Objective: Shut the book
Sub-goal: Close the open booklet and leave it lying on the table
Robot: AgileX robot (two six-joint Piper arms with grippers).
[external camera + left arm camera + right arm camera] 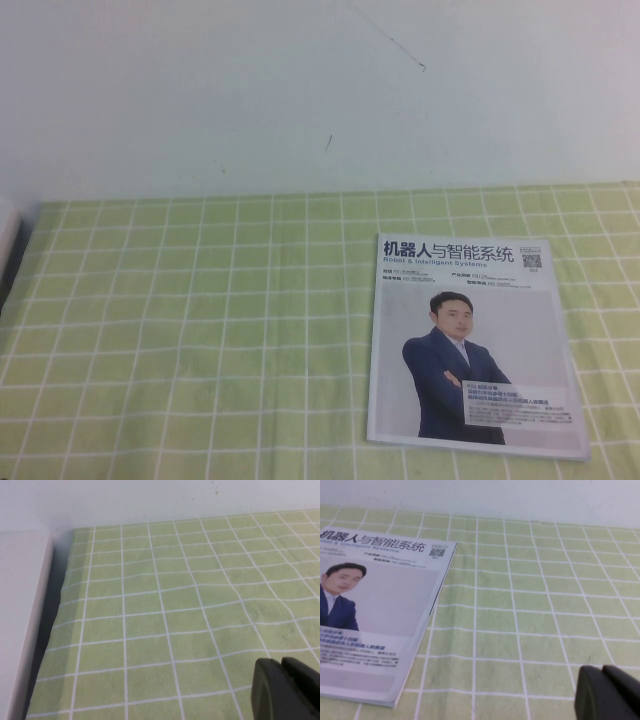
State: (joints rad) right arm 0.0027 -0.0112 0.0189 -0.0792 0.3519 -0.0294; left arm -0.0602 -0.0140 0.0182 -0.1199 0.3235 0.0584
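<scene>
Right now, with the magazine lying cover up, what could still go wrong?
1. The magazine already lies closed, so another press could crease or slide it.
2. The right gripper, shut, hangs over the tablecloth just beside the magazine's edge. A sideways sweep might shove the magazine.
3. The left gripper, shut, sits low over rippled bare cloth and may snag it.

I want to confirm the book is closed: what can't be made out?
Left gripper: cut off by the left wrist view's edge, over bare cloth; outside the high view.
Right gripper: cut off likewise in the right wrist view, beside the book.
Book's fine print: too small in every view.
</scene>
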